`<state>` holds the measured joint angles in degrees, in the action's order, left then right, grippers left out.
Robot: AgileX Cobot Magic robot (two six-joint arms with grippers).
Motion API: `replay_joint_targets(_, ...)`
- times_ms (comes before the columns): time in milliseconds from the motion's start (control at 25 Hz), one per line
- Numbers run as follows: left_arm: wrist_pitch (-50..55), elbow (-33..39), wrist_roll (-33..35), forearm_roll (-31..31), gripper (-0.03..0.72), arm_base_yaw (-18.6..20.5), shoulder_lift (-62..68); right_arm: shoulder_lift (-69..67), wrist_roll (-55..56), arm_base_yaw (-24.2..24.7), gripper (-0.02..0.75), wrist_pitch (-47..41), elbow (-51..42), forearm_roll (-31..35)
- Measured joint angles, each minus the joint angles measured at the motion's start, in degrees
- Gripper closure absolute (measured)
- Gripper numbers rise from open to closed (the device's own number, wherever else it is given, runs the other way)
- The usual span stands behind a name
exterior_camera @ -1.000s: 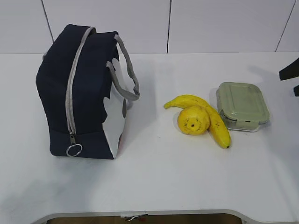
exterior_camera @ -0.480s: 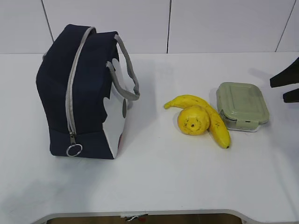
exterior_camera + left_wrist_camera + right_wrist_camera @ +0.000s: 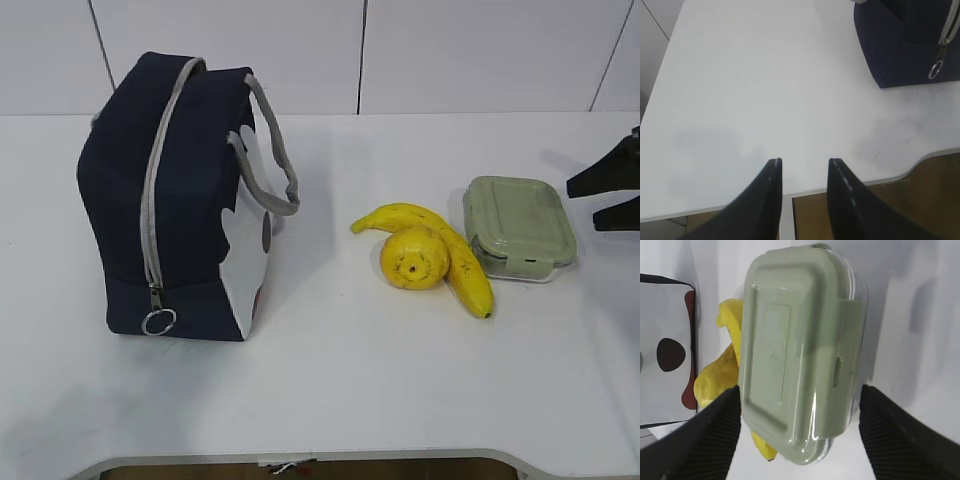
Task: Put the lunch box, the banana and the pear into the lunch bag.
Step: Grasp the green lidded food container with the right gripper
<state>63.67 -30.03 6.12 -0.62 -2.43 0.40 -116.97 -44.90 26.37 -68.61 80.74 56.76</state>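
At the right edge of the exterior frame, right hand (image 3: 607, 197) sits just beside the lunch box (image 3: 519, 228), fingers spread wide, nothing held. Wrist view: lunch box (image 3: 799, 356) centred between the two dark fingers (image 3: 707, 436), both clear of its sides.

Step in hand, as judged: approach for a grasp on the box. To do it well: keep the box centred, come down so the fingers straddle its narrow width, close on the clear base or lid rim rather than the side clip (image 3: 839, 371), and lift level.

In the way: banana (image 3: 440, 248) lies touching or almost touching the box's left side, pear (image 3: 414, 257) nestled in its curve. The finger on that side could nudge the banana; little room there.

Lunch bag (image 3: 175, 196) stands at left of the frame, well apart from the fruit. Zipper (image 3: 153, 215) looks closed, ring pull (image 3: 158, 321) at the low end; bag likely needs opening before anything goes in.

Left hand (image 3: 804, 167) hovers over bare counter (image 3: 755, 90) near its front edge, partly open, empty; bag corner at upper right of its view.
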Motion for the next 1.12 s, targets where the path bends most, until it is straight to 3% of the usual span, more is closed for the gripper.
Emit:
replay_joint_targets(800, 0.0, 0.0, 0.0, 0.0, 0.448, 0.0, 0.0, -8.5, -3.3, 0.0, 0.155, 0.6, 1.1, 6.5)
replay_joint_targets(1120, 0.0, 0.0, 0.0, 0.0, 0.448, 0.0, 0.0, -8.8, -5.6, -2.2, 0.155, 0.8, 1.1, 7.7)
